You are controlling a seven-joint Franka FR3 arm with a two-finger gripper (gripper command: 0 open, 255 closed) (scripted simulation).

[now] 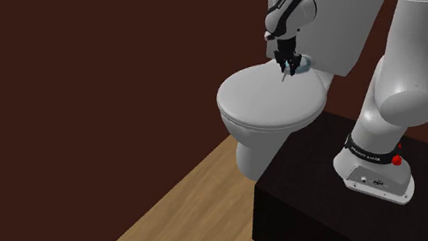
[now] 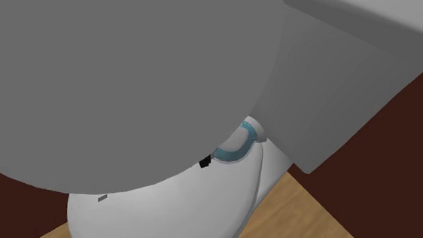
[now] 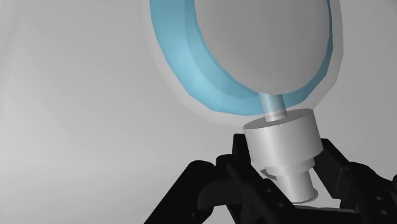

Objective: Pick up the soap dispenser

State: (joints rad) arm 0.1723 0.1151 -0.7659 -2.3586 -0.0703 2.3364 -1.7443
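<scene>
The soap dispenser (image 3: pixel 261 38) is a round body with a pale grey face and a light blue rim, and a thin neck leads to a grey cylindrical pump cap. It lies at the rear of the white toilet lid (image 1: pixel 272 101), by the tank. My black gripper (image 3: pixel 284 147) points down at it, and its fingers (image 3: pixel 238 153) clasp the pump cap from both sides. In the shoulder view the gripper (image 1: pixel 288 65) sits just left of the bluish dispenser (image 1: pixel 304 62). In the second exterior view a blue arc of the dispenser (image 2: pixel 234 148) shows beside a black fingertip (image 2: pixel 205 162).
The toilet tank (image 1: pixel 338 14) rises right behind the dispenser. The arm's black stand (image 1: pixel 322 186) is pressed against the toilet bowl (image 1: pixel 249 154) on a wooden floor (image 1: pixel 159 232). A dark brown wall stands behind. A large grey shape (image 2: pixel 130 72) close to the second exterior camera hides much.
</scene>
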